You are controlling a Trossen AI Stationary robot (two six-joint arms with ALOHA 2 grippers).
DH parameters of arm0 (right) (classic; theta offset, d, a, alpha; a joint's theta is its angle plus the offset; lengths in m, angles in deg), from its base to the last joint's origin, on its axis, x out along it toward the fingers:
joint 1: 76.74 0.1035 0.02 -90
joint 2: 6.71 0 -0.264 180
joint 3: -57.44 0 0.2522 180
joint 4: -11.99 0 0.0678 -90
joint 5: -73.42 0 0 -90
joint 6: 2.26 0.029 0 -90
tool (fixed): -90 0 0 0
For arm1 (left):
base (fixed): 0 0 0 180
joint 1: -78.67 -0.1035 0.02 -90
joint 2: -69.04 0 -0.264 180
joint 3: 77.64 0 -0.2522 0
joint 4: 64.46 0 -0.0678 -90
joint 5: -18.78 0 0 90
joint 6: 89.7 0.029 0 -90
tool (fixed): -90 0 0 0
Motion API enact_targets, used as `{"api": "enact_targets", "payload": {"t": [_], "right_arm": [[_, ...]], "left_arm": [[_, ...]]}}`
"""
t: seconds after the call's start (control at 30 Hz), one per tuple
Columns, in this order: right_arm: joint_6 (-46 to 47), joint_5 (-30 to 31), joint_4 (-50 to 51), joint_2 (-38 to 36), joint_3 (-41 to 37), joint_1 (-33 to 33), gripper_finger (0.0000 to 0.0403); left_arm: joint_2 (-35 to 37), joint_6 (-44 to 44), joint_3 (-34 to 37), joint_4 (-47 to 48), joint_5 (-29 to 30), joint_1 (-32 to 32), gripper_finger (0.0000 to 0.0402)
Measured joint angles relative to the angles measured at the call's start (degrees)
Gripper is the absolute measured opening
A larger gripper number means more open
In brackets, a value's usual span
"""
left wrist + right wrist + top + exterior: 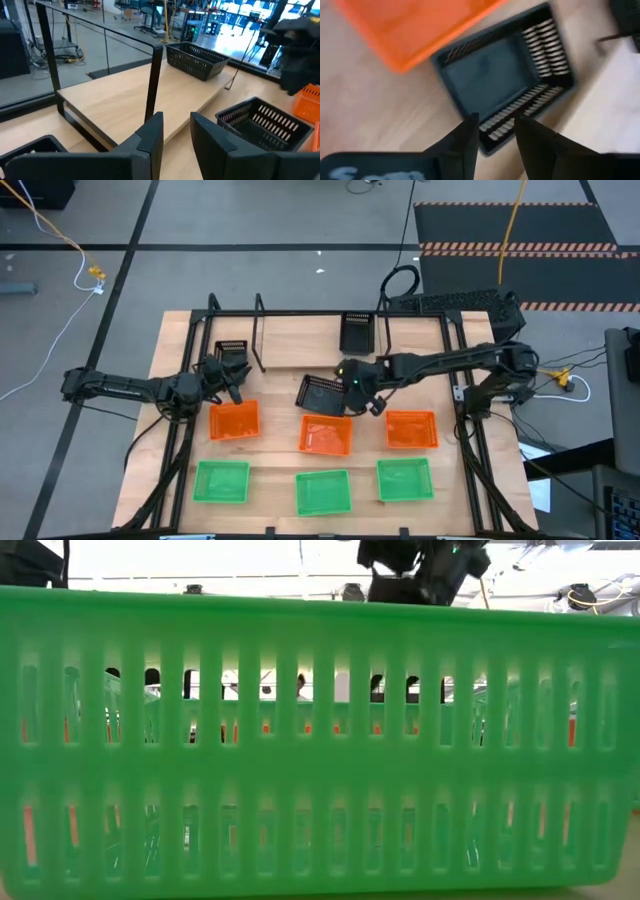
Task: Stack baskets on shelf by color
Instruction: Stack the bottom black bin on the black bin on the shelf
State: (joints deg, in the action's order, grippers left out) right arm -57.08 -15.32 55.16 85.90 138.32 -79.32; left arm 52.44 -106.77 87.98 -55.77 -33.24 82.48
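The shelf stands at the table's far side, and one black basket rests on its right part. A second black basket sits by the shelf's left end. A third lies askew on the table at mid-table. My right gripper hovers open above this third basket, over its right short end. My left gripper waits open near the left black basket, pointing across the shelf. Three orange baskets lie in a row on the table. Three green ones lie nearer the front.
Thin black hoop uprights stand at the shelf's ends. A green basket fills the low view, with my right arm above it. Bare wood lies between the shelf and the orange row, at the right. Cables lie beyond the far edge, and a keyboard off the table's right side.
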Motion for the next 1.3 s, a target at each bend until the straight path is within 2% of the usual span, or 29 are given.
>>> {"api": "enact_targets", "payload": {"t": [0.17, 0.57, 0.67, 0.8, 0.87, 1.07, 1.2, 1.27, 1.3], "right_arm": [[-4.89, -1.55, 0.92, 2.96, 0.0, -0.36, 0.0114], [-4.94, -1.39, 0.54, 7.89, 0.0, -0.47, 0.0111], [-4.96, -1.38, 0.26, 8.62, 0.0, -0.49, 0.0091], [-6.12, -1.4, -0.96, 8.35, 0.0, -0.49, 0.0032], [-6.3, -1.2, -1.35, 7.51, -0.04, -0.49, 0.001], [-4.88, -1.63, -4.16, 0.41, -0.04, -0.49, 0.0007], [2.48, -2.85, -10.03, -5.76, -0.04, -0.49, 0.0006], [8.72, -0.57, -13.95, -8.42, -0.04, -0.59, 0.0005], [12.16, 2.6, -15.85, -9.69, -0.04, -0.74, 0.0004]], "left_arm": [[-0.01, -0.2, 0.0, 1.02, -1.98, 0.0, 0.0097], [-2.73, -2.13, -0.02, 1.22, -3.65, 0.0, 0.0097], [-3.5, -2.18, -0.02, 0.79, -3.66, 0.0, 0.0097], [-4.09, -2.18, 0.0, 0.41, -3.65, 0.0, 0.0097], [-4.07, -2.2, 0.0, 0.36, -3.65, 0.0, 0.0097], [-4.07, -2.22, 0.0, 0.32, -3.63, 0.0, 0.0097], [-4.07, -2.42, 0.0, 0.23, -3.52, 0.0, 0.0097], [-4.07, -2.69, 0.0, 0.18, -3.41, 0.01, 0.0097], [-4.07, -2.77, 0.0, 0.07, -3.35, 0.0, 0.0097]]}}
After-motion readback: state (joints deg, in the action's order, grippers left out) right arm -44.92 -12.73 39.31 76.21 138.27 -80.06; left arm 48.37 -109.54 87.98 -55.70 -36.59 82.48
